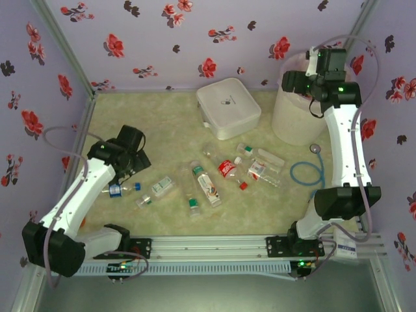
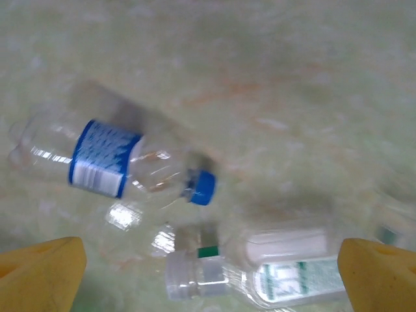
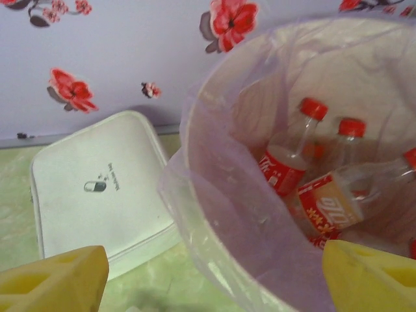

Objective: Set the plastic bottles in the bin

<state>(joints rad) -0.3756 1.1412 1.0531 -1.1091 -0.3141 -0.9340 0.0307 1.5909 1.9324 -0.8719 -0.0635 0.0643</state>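
R gripper [image 3: 214, 281] is hovering w/ jaws apart over lined bin [image 3: 192, 123], L gripper [image 2: 208, 281] likewise near blue-cap bottle [image 2: 107, 159].

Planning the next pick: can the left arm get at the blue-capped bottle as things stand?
Probably yes. The left tool hangs open above the blue-capped bottle, which lies on its side, uncovered. A green-labelled bottle close by its cap may crowd a finger.
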